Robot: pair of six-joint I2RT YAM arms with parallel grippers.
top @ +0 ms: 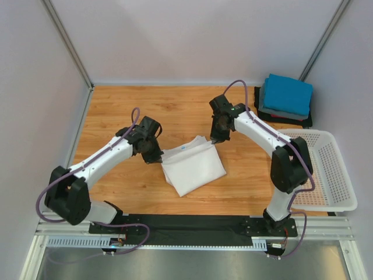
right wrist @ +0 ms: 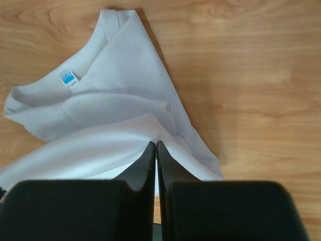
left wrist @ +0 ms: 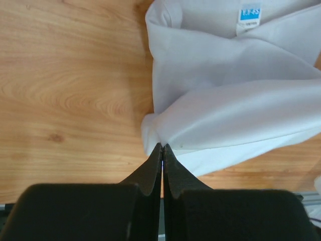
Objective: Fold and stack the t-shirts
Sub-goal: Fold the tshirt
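A white t-shirt (top: 193, 165) lies partly folded in the middle of the wooden table, its blue neck label (left wrist: 249, 13) facing up. My left gripper (top: 155, 156) is shut on the shirt's left edge, and the cloth (left wrist: 230, 110) bunches right at the fingertips (left wrist: 162, 146). At the shirt's far right corner my right gripper (top: 215, 140) is shut on the cloth (right wrist: 100, 120), which pulls up to its tips (right wrist: 156, 144). At the back right sits a folded stack with a bright blue t-shirt (top: 286, 93) on top, a grey one (top: 278, 112) under it and a black one (top: 308, 120) at the bottom.
A white perforated plastic basket (top: 336, 169) stands at the right edge of the table, next to the right arm's base. Grey walls close in the table on the left, back and right. A black strip (top: 192, 224) runs along the near edge.
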